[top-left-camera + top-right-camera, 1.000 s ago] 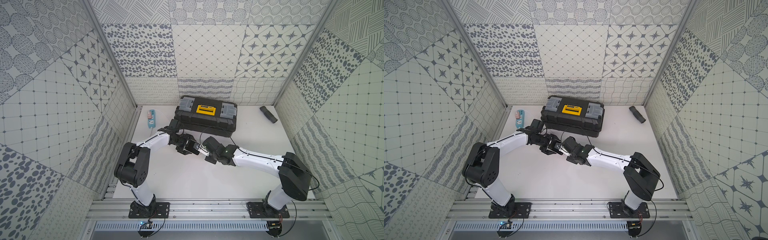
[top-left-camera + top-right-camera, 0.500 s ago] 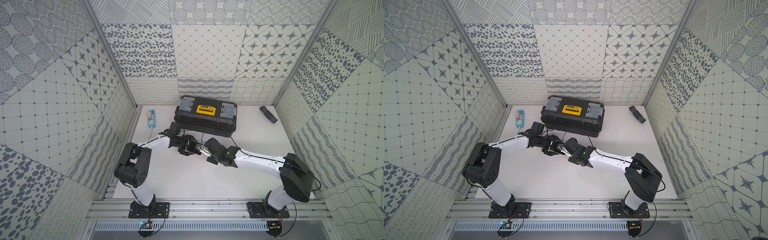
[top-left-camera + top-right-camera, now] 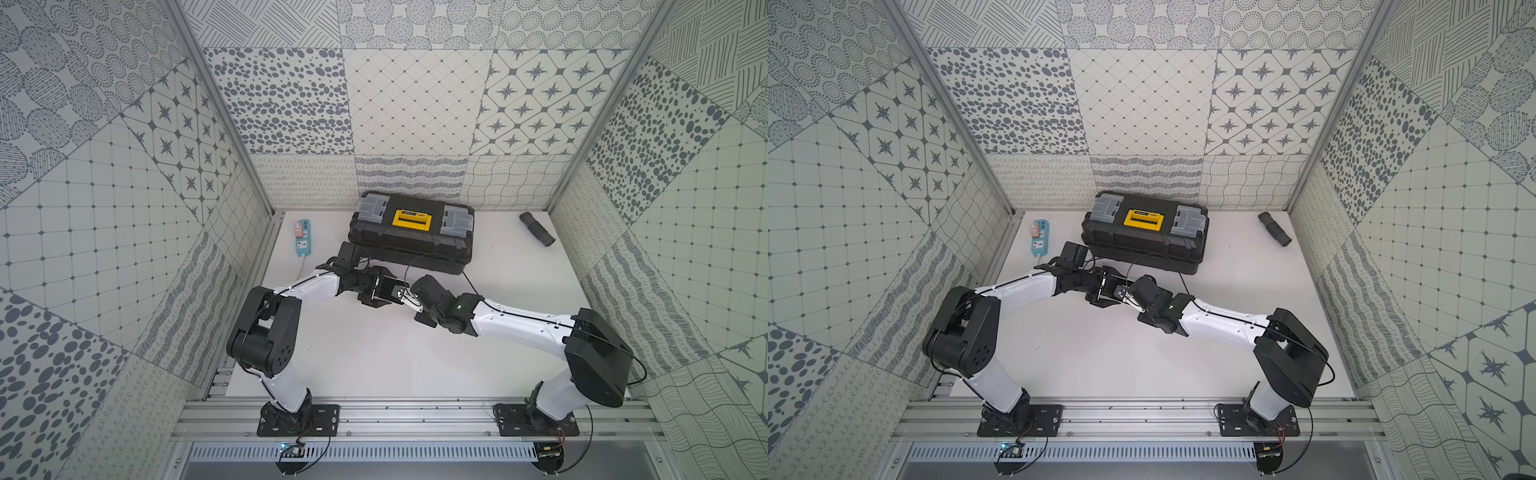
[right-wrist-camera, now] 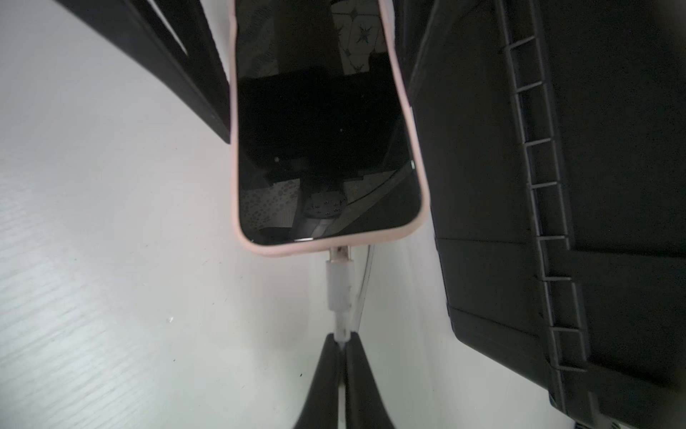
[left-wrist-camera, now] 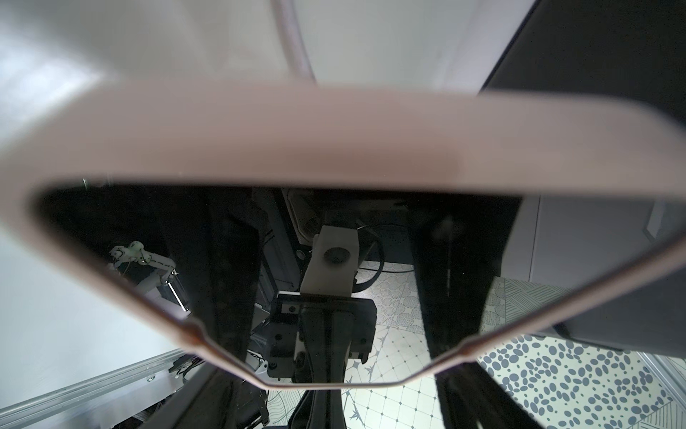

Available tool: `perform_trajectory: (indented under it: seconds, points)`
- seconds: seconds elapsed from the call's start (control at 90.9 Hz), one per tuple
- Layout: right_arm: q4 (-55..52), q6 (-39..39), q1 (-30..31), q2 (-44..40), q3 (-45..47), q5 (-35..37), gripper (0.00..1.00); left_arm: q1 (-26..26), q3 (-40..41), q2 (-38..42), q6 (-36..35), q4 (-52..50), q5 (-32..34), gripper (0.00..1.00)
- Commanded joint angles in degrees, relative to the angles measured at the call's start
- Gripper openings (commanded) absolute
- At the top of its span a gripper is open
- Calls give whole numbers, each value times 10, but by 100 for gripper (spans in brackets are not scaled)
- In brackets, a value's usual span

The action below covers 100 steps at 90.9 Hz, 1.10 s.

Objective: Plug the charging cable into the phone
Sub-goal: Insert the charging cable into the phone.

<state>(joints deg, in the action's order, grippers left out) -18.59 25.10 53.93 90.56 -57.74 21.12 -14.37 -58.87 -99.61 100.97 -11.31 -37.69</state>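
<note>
The phone [image 4: 323, 130], with a black screen and a pale pink rim, is held off the table by its long sides in my left gripper [image 3: 384, 289], which is shut on it. Up close in the left wrist view, the phone's rim [image 5: 334, 141] fills the frame between the left gripper's [image 5: 334, 349] fingers. My right gripper [image 4: 343, 340] is shut on the white charging cable [image 4: 338, 282] just behind its connector. The connector's metal tip sits at the port in the phone's bottom edge and partly shows. In both top views the two grippers meet mid-table, the right gripper [image 3: 409, 300] facing the left gripper [image 3: 1106, 291].
A black toolbox [image 3: 411, 237] with a yellow latch stands just behind the grippers, and its side is close beside the phone in the right wrist view [image 4: 557, 185]. A blue power strip [image 3: 302, 239] lies at the back left. A black ribbed tube [image 3: 537, 234] lies at the back right.
Both grippers keep their holds. The left forearm has shifted very slightly, and the meeting point of phone and connector stays where it was.
</note>
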Motion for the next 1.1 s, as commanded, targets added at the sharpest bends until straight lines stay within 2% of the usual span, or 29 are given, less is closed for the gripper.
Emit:
perform_trajectory:
  seconds: [0.0,0.165,0.473,0.583,0.792,1.09]
  points:
    - [60,4,3,-16,-14,-16,0,-13,-22,3,-9,15,-76,0]
    - [54,9,3,-15,-25,-16,0,-12,-74,-7,-74,-68,-58,0]
    - [54,10,3,-9,-30,-20,0,-13,-79,-9,-89,-77,-59,0]
    - [55,9,3,-5,-34,-20,0,-14,-96,-9,-116,-116,-52,0]
    - [56,3,2,1,-46,-21,0,-20,-108,-14,-132,-140,-43,0]
    - [60,-2,2,2,-42,-25,0,-28,-108,-20,-112,-116,-51,0]
